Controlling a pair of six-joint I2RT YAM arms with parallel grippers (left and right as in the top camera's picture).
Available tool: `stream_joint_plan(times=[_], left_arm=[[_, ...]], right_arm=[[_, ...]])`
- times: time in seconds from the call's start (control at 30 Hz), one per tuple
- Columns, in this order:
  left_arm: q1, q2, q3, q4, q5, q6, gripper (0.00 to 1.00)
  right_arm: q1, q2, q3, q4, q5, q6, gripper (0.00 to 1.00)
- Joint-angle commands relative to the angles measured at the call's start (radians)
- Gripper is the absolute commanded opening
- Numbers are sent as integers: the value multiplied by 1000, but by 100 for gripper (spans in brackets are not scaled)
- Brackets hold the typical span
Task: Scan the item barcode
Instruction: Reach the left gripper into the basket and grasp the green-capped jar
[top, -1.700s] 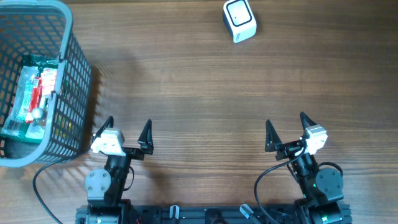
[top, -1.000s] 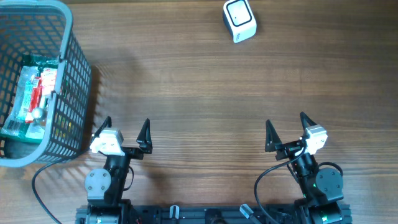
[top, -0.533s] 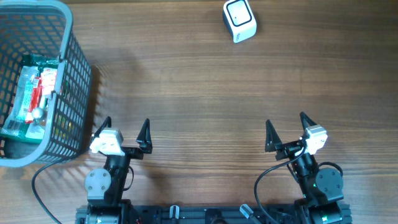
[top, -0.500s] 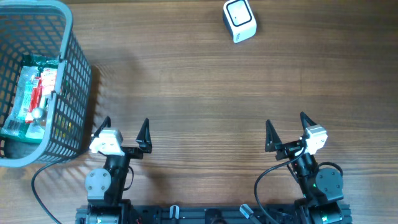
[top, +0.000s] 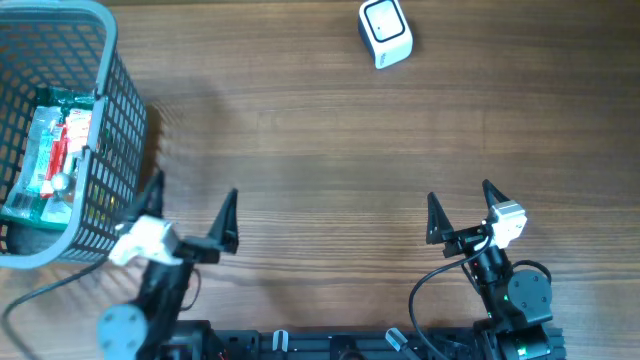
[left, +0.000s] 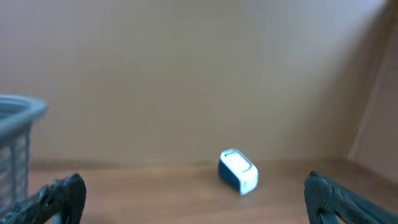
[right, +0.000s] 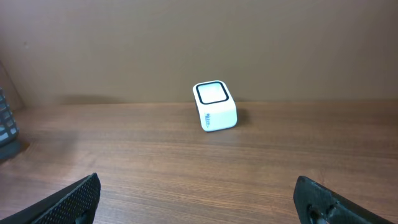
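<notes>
Barely started: left gripper (top: 192, 192) and right gripper (top: 460, 195) gaped empty at bottom, packet (top: 52, 150) lay in basket (top: 124, 140) at left, scanner (top: 385, 33) untouched up top.

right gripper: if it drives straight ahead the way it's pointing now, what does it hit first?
Probably the white scanner: it sits near centre ahead of the right gripper, with only bare table between. Height is unclear; it might pass over.

White scanner (right: 215, 106) — bare wooden table (right: 186, 168)
</notes>
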Motion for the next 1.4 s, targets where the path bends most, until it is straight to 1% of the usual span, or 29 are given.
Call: stream_joint_plan(times=[0.0,0.07,0.1,0.13,0.17,0.23,0.27,0.33,0.37,0.4,0.47,0.5,0.57,0.63,0.7,0.77,0.83,0.9,0.97,1.07,1.17,1.37], left_arm=[[2,154,317,-153,20,-1,100],[2,299,530,-315,16,10,100],[2,409,681,-440,16,25,100],[2,544,863,-606,16,67,100],[2,653,1004,-739,14,100,100],[2,813,1199,-921,-3,144,100],[2,945,1349,-1059,-31,169,100],[2,1091,1499,-1174,-68,171,100],[2,1171,1566,-1200,-71,170,100],[2,1228,1600,-1197,-71,170,100],[2,1308,1611,-1186,-71,170,100],[2,1341,1611,-1177,-72,185,100],[4,1402,1611,-1151,-83,263,100],[21,1426,1611,-1121,-109,267,100],[68,1431,1611,-1076,-143,267,100],[148,1428,1611,-1032,-188,267,100],[229,1429,1611,-1017,-198,268,100],[306,1433,1611,-1023,-198,270,100],[412,1449,1611,-1067,-198,351,100],[501,1481,1609,-1083,-192,346,100],[549,1534,1609,-1088,-191,346,100],[557,1678,1609,-1139,-190,350,100]], right_arm=[[-5,0,-1,5,-15,-20,100],[-5,0,-1,5,-15,-19,100],[-5,0,-1,5,-15,-19,100],[-5,0,-1,5,-15,-19,100],[-5,0,-1,5,-15,-19,100],[-5,0,-1,5,-15,-19,100],[-5,0,-1,5,-15,-19,100],[-5,0,-1,5,-15,-19,100],[-5,0,-1,5,-15,-20,100],[-5,0,-1,5,-15,-19,99],[-5,0,-1,5,-15,-19,100],[-5,0,-1,5,-15,-19,100],[-5,0,-1,5,-15,-19,100],[-5,0,-1,5,-15,-19,99],[-5,0,-1,5,-15,-19,100],[-5,0,-1,5,-15,-19,100],[-5,0,-1,5,-15,-20,100],[-5,0,-1,5,-15,-19,100],[-5,0,-1,5,-15,-19,100],[-5,0,-1,5,-15,-19,100],[-5,0,-1,5,-15,-19,100],[-5,0,-1,5,-15,-19,100]])
